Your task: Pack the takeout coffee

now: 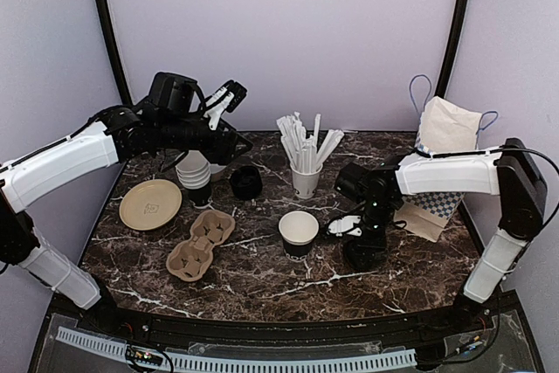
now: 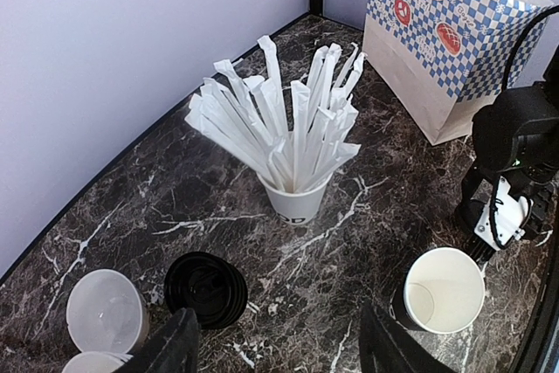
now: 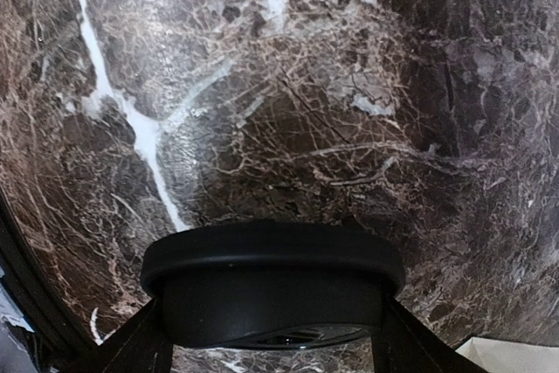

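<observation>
Straddling a black lid (image 3: pixel 272 268), the right claw (image 3: pixel 272 316) may be gripping, I can't tell; lifted loosely, it could tip. Left claw (image 2: pixel 279 351) gapes empty.

the front strip of the surface (image 1: pixel 288 290), just ahead of the arm bases, lies bare from side to side. the left half is crowded: a plate (image 1: pixel 150 204), a cup carrier (image 1: pixel 201 242), a white cup stack (image 1: pixel 194 172) and black lids (image 1: pixel 245 183) sit close together, and the left end effector (image 2: pixel 271 351) hangs spread above the last two. in the middle the straw cup (image 1: pixel 306 183) rises tall behind an open cup (image 1: pixel 299 233). only a narrow gap parts that cup from a black lid, which the right end effector (image 3: pixel 271 312) straddles. the paper bag (image 1: pixel 441 172) walls off the right side, with the right arm across its face.
</observation>
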`<state>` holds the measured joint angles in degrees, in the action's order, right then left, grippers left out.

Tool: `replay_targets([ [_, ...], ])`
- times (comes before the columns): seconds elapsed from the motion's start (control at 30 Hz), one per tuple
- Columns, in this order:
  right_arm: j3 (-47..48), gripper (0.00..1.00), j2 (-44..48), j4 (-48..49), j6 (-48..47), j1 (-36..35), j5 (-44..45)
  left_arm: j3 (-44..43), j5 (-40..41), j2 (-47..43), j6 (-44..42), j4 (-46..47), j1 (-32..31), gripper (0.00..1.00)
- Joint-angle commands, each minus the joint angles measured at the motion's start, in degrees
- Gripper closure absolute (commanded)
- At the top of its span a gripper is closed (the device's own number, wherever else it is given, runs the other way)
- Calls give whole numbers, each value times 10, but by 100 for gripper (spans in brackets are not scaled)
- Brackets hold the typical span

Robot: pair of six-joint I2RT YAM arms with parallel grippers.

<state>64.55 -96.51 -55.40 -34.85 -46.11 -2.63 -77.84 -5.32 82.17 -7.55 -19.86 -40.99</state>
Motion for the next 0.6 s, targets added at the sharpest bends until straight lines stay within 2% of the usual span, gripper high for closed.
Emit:
replay_targets([
  [0.0,-12,17,-3,28,18,-5,10,3,-12,-4,-11,5,3,35],
  [0.07,-9,4,7,22,19,-5,-4,3,-14,-5,-12,3,3,35],
  [0.1,-8,2,16,18,19,-5,-12,3,-15,-6,-12,3,3,35],
  [0.27,-29,3,63,33,16,-4,-44,12,-18,-10,-14,14,4,35],
  [0.4,-89,5,115,81,-6,-4,-71,23,-24,-14,-12,30,4,35],
  [0.57,-142,2,161,140,-53,-3,-68,25,-31,-14,-10,35,4,35],
])
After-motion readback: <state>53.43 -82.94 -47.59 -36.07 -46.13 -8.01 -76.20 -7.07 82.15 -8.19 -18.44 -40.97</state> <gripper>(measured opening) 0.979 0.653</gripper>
